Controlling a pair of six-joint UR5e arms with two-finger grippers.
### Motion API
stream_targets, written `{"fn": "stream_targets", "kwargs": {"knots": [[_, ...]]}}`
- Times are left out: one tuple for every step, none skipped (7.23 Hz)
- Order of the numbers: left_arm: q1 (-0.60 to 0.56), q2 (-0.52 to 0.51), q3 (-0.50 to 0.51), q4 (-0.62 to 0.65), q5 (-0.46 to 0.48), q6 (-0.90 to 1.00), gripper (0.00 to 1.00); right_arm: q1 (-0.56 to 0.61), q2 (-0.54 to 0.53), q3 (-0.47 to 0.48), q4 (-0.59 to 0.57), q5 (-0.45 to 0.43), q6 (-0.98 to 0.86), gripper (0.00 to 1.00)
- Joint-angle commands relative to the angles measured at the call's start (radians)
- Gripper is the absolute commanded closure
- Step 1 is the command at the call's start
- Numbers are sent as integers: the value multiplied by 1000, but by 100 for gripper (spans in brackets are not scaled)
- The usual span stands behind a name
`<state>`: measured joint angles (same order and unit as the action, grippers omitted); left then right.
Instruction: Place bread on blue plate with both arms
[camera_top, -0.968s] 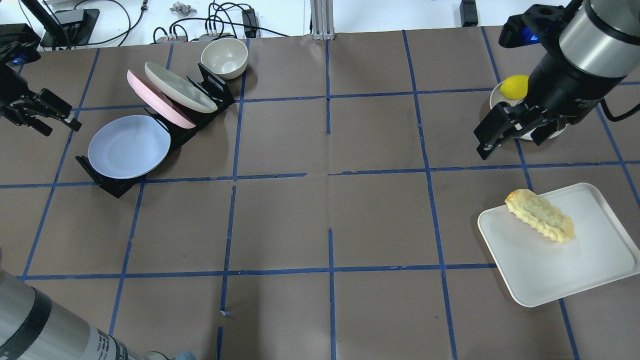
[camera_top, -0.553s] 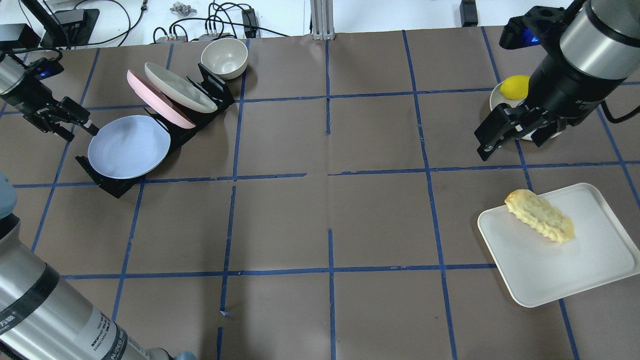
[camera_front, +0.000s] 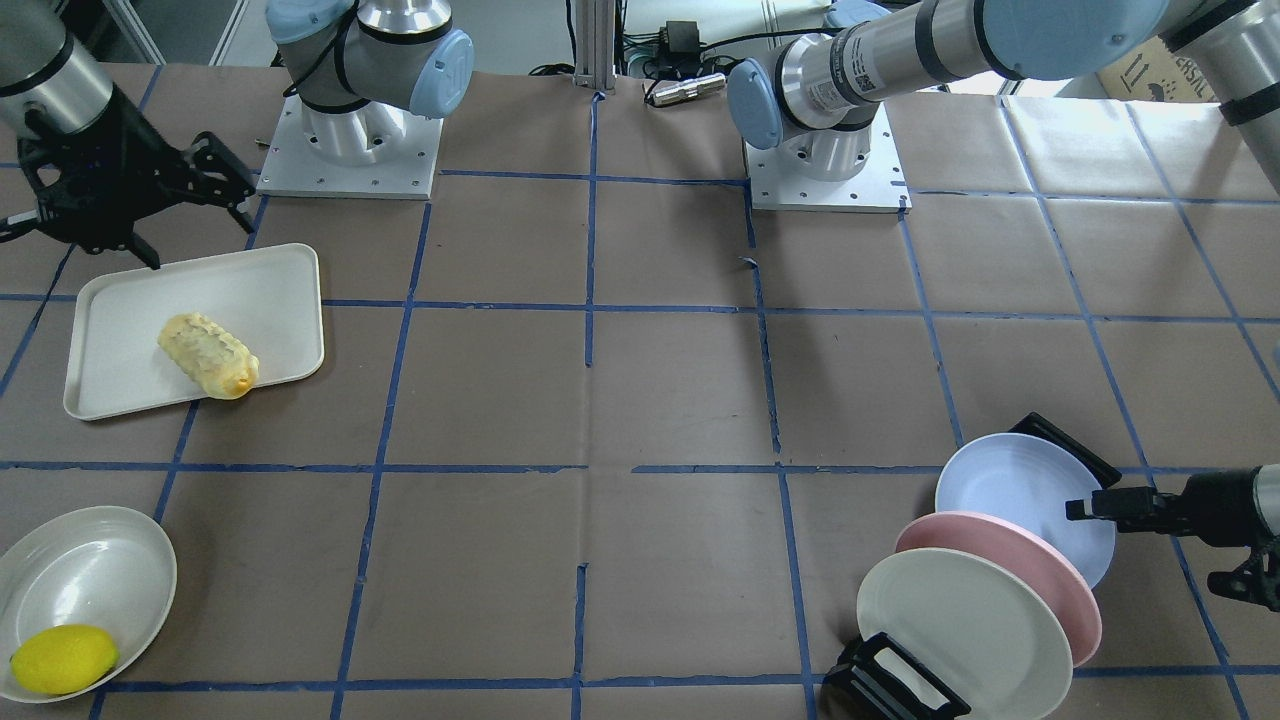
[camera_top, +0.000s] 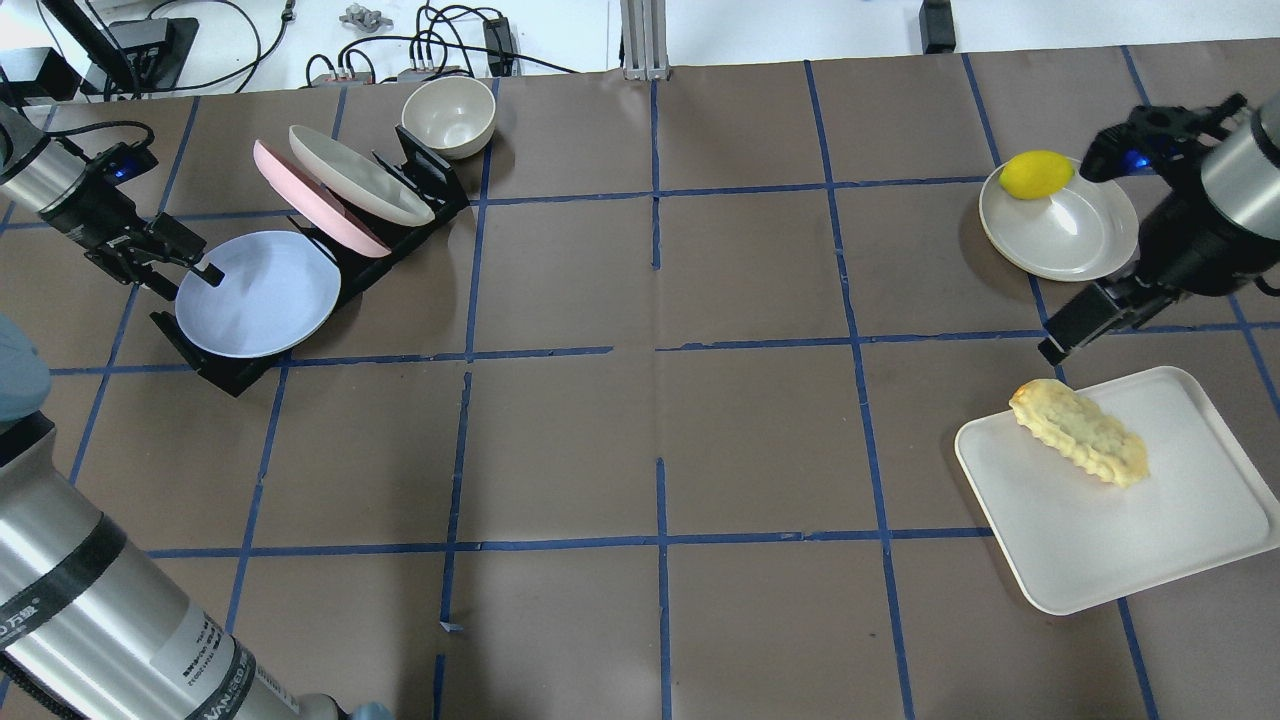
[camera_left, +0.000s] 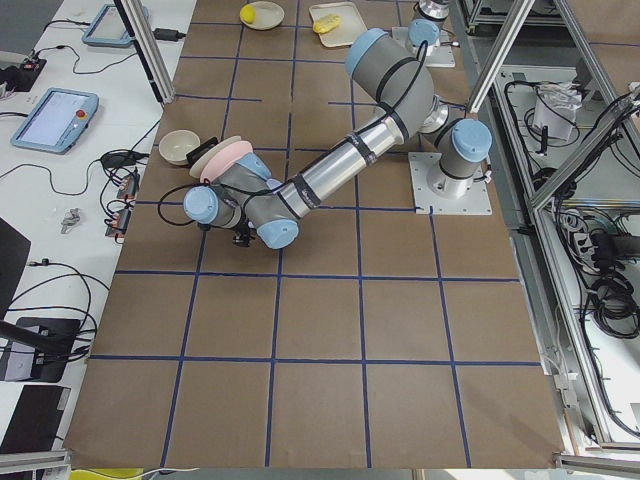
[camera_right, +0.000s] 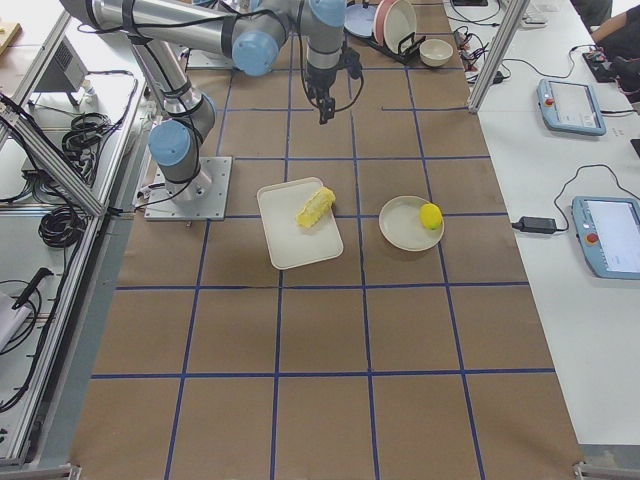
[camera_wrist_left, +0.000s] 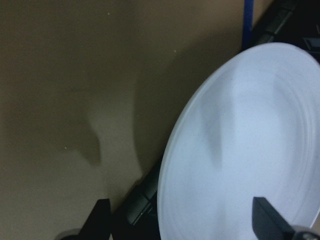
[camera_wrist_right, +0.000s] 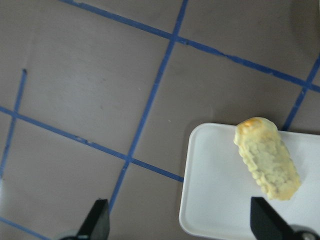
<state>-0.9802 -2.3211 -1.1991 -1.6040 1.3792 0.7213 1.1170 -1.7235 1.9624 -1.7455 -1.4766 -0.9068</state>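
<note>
The bread is lying flat on a white tray at about 4 o'clock on the table in the overhead view. Its long axis is running from 10 o'clock to 4 o'clock. The golden-brown end is pointing to 10 o'clock, close to the tray's rim there, and the pale end is pointing toward the tray's middle. The loaf is taking up the tray's 11 o'clock part.

The right gripper is hanging at 12 o'clock from the browned end, apart from the bread and holding nothing. In its wrist view the two fingers are standing wide apart, with the loaf lying beyond the right-hand one.

The blue plate is leaning in the front slot of a black rack at 10 o'clock on the table, well apart from the bread. A pink plate and an off-white plate are leaning behind it at 1 o'clock.

The left gripper is sitting at the blue plate's 9 o'clock edge, spread wide, with one finger over the plate's face and the other outside the rim; whether either is touching cannot be told.

A lemon is resting on a shallow off-white dish at 12 o'clock from the tray.
</note>
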Motion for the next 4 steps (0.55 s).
{"fn": "stream_targets", "kwargs": {"knots": [[-6, -12, -4, -1, 1, -5, 2, -192, 98, 250, -408, 13, -363, 1], [-5, -12, -4, -4, 1, -6, 7, -216, 184, 274, -542, 12, -410, 1], [-6, -14, -7, -5, 1, -6, 11, -238, 212, 277, -546, 12, -409, 2], [-9, -23, -5, -7, 1, -6, 24, -238, 205, 280, -540, 10, -405, 3]]}}
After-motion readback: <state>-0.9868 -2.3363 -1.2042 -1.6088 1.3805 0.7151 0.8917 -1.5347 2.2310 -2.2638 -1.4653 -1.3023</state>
